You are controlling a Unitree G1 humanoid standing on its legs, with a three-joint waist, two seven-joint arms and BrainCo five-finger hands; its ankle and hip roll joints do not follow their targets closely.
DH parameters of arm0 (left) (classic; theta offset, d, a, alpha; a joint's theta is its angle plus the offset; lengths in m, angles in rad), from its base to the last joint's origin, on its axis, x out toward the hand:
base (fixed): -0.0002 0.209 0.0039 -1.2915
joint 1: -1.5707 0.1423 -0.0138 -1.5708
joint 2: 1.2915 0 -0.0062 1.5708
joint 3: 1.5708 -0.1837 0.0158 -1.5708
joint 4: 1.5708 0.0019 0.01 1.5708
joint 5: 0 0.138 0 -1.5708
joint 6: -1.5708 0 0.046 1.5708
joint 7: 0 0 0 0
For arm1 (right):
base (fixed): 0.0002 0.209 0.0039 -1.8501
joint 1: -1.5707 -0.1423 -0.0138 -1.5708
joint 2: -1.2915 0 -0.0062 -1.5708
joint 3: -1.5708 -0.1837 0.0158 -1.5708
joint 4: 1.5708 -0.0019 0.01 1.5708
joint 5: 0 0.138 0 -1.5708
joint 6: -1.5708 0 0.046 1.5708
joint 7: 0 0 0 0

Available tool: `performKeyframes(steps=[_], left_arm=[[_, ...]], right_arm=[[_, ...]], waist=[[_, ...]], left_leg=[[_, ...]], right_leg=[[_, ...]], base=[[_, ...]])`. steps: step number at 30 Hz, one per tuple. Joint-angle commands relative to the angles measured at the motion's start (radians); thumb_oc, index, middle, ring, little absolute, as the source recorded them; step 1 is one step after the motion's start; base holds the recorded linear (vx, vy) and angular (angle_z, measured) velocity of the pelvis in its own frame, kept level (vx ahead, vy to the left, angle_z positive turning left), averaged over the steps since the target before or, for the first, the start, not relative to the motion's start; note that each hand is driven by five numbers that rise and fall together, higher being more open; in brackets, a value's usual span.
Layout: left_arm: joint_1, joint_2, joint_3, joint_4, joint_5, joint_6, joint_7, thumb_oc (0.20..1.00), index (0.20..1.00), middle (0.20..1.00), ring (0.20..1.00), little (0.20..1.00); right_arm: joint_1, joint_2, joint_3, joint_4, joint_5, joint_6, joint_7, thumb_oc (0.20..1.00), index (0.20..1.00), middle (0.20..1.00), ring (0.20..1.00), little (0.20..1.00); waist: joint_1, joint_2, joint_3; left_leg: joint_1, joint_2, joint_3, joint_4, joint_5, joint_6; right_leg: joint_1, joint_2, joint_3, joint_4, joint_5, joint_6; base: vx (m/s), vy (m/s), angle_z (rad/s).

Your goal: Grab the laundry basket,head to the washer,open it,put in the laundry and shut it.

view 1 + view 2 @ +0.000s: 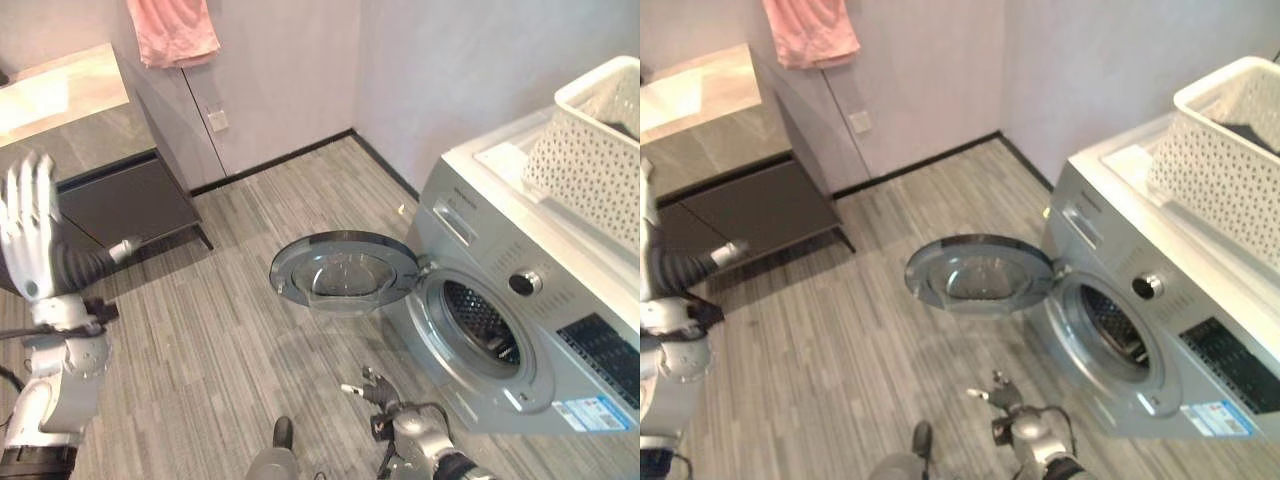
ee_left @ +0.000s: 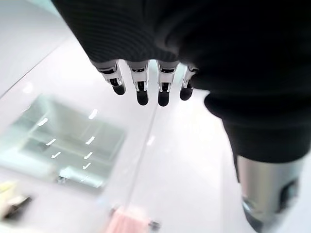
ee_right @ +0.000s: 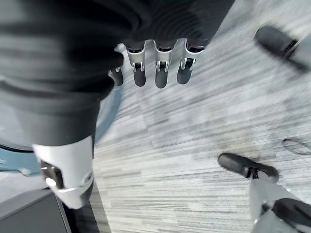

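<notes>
Fingers of both hands are straight, empty; laundry basket (image 1: 590,150) sits well apart atop the washer (image 1: 520,330).

Soft, even indoor light fills the room. The grey plank floor (image 1: 220,330) looks matte, with only a faint shadow under the open washer door (image 1: 345,272), whose glass carries a pale sheen. The counter (image 1: 60,90) at the far left is washed out by bright glare. The washer (image 1: 520,330) bends slightly towards the picture's edge. In the left wrist view the background is overexposed white and hazy, with small streaks of reflected light; a pink cloth (image 2: 127,221) is blurred. In the right wrist view the floor is smeared, and the dark cover (image 3: 63,53) close to the lens is out of focus.
</notes>
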Motion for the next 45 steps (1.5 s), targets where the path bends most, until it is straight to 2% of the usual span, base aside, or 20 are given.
performKeyframes(steps=[1, 2, 3, 5, 6, 8, 11, 15, 20, 23, 28, 39, 42, 45], left_arm=[[-0.135, 0.231, -0.333, -0.116, -0.926, 0.022, -0.636, 1.0, 1.0, 1.0, 1.0, 1.0], [-0.223, 0.246, -0.497, -0.123, -1.034, 0.057, -0.692, 1.0, 1.0, 1.0, 1.0, 1.0], [-0.306, 0.204, -0.637, -0.116, -1.094, 0.056, -0.69, 1.0, 1.0, 1.0, 1.0, 1.0], [-0.459, 0.065, -0.848, -0.066, -1.158, 0.048, -0.641, 1.0, 1.0, 1.0, 1.0, 1.0], [-0.521, 0.005, -0.907, -0.056, -1.155, 0.04, -0.618, 1.0, 1.0, 1.0, 1.0, 1.0], [-0.497, -0.05, -0.884, -0.092, -1.088, 0.015, -0.592, 1.0, 1.0, 1.0, 1.0, 1.0], [-0.359, -0.129, -0.852, -0.089, -1.03, 0.054, -0.599, 1.0, 1.0, 1.0, 1.0, 1.0], [-0.211, -0.146, -0.79, -0.045, -0.957, 0.086, -0.606, 1.0, 1.0, 1.0, 1.0, 1.0], [-0.064, -0.114, -0.708, -0.027, -0.953, 0.09, -0.638, 1.0, 1.0, 1.0, 1.0, 1.0], [0.0, -0.088, -0.674, -0.034, -0.963, 0.09, -0.652, 1.0, 1.0, 1.0, 1.0, 1.0], [0.045, -0.082, -0.638, -0.021, -0.95, 0.081, -0.636, 1.0, 1.0, 1.0, 1.0, 1.0], [0.093, -0.098, -0.609, 0.002, -0.902, 0.088, -0.61, 1.0, 1.0, 1.0, 1.0, 1.0], [0.07, -0.08, -0.584, 0.001, -0.766, 0.066, -0.579, 1.0, 1.0, 1.0, 1.0, 1.0], [0.031, -0.052, -0.563, -0.006, -0.599, 0.038, -0.558, 1.0, 1.0, 1.0, 1.0, 1.0]], right_arm=[[-0.049, 0.0, -0.019, 0.015, -0.053, 0.035, 0.104, 1.0, 1.0, 1.0, 1.0, 1.0], [-0.069, -0.005, 0.003, 0.041, -0.058, 0.039, 0.129, 1.0, 1.0, 1.0, 1.0, 1.0], [-0.109, -0.006, 0.022, 0.083, -0.074, 0.034, 0.125, 1.0, 1.0, 1.0, 1.0, 1.0], [-0.299, -0.005, 0.052, 0.218, -0.095, 0.031, 0.069, 1.0, 1.0, 1.0, 1.0, 1.0], [-0.393, -0.005, 0.039, 0.289, -0.091, 0.033, 0.05, 1.0, 1.0, 1.0, 1.0, 1.0], [-0.557, -0.053, -0.016, 0.393, -0.099, 0.042, 0.032, 1.0, 1.0, 1.0, 1.0, 1.0], [-0.685, -0.176, -0.112, 0.483, -0.084, 0.053, 0.033, 1.0, 1.0, 1.0, 1.0, 1.0], [-0.742, -0.317, -0.194, 0.497, -0.034, 0.042, 0.055, 1.0, 1.0, 1.0, 1.0, 1.0], [-0.756, -0.4, -0.245, 0.466, 0.054, 0.025, 0.068, 1.0, 1.0, 1.0, 1.0, 1.0], [-0.777, -0.399, -0.267, 0.471, 0.109, 0.024, 0.073, 1.0, 1.0, 1.0, 1.0, 1.0], [-0.805, -0.341, -0.267, 0.483, 0.153, 0.025, 0.071, 1.0, 1.0, 1.0, 1.0, 1.0], [-0.769, -0.255, -0.286, 0.508, 0.115, 0.026, 0.022, 1.0, 1.0, 1.0, 1.0, 1.0], [-0.672, -0.203, -0.31, 0.477, 0.106, 0.009, -0.008, 1.0, 1.0, 1.0, 1.0, 1.0], [-0.529, -0.133, -0.303, 0.428, 0.092, 0.001, 0.003, 1.0, 1.0, 1.0, 1.0, 1.0]], waist=[[-0.047, 0.025, -0.005], [-0.051, 0.026, -0.007], [-0.053, 0.026, -0.001], [-0.052, 0.037, 0.022], [-0.036, 0.052, 0.042], [0.003, 0.082, 0.061], [0.082, 0.134, 0.074], [0.158, 0.195, 0.07], [0.195, 0.223, 0.082], [0.2, 0.22, 0.094], [0.202, 0.202, 0.107], [0.176, 0.168, 0.096], [0.158, 0.142, 0.088], [0.124, 0.108, 0.083]], left_leg=[[0.055, -0.009, 0.036, 0.096, -0.184, 0.016], [0.056, -0.011, 0.04, 0.097, -0.185, 0.019], [0.051, -0.011, 0.041, 0.102, -0.187, 0.021], [0.02, -0.022, 0.03, 0.119, -0.186, 0.029], [-0.008, -0.03, 0.023, 0.131, -0.186, 0.033], [-0.056, -0.049, 0.008, 0.141, -0.179, 0.035], [-0.131, -0.075, -0.037, 0.157, -0.156, 0.034], [-0.215, -0.106, -0.112, 0.15, -0.119, 0.026], [-0.292, -0.128, -0.145, 0.149, -0.097, 0.026], [-0.324, -0.132, -0.148, 0.151, -0.091, 0.028], [-0.346, -0.124, -0.139, 0.148, -0.082, 0.029], [-0.308, -0.114, -0.14, 0.136, -0.09, 0.028], [-0.274, -0.102, -0.134, 0.145, -0.11, 0.028], [-0.229, -0.084, -0.121, 0.144, -0.126, 0.022]], right_leg=[[0.004, -0.041, 0.06, 0.092, -0.148, 0.05], [0.0, -0.04, 0.067, 0.089, -0.141, 0.052], [-0.009, -0.039, 0.073, 0.091, -0.137, 0.053], [-0.042, -0.043, 0.09, 0.095, -0.124, 0.057], [-0.061, -0.049, 0.096, 0.091, -0.114, 0.061], [-0.08, -0.069, 0.084, 0.072, -0.101, 0.068], [-0.081, -0.109, 0.028, 0.039, -0.093, 0.073], [-0.082, -0.141, -0.046, 0.006, -0.083, 0.085], [-0.125, -0.151, -0.052, 0.002, -0.076, 0.089], [-0.154, -0.147, -0.037, 0.002, -0.07, 0.088], [-0.186, -0.141, -0.013, 0.001, -0.067, 0.082], [-0.157, -0.124, 0.008, 0.0, -0.083, 0.073], [-0.124, -0.111, 0.012, 0.0, -0.096, 0.064], [-0.09, -0.097, 0.018, 0.004, -0.112, 0.056]], base=[[0.12, -0.002, -0.02], [0.09, -0.014, -0.09], [-0.04, -0.017, -0.09], [-0.13, 0.009, -0.13], [-0.17, 0.045, -0.29], [-0.16, 0.081, -0.28], [-0.11, 0.05, 0.23], [-0.05, 0.004, 0.88], [-0.04, 0.022, 0.38], [-0.02, 0.019, 0.07], [0.0, 0.0, -0.01], [0.01, -0.001, 0.02], [0.04, -0.019, 0.05], [0.05, -0.031, 0.05]])
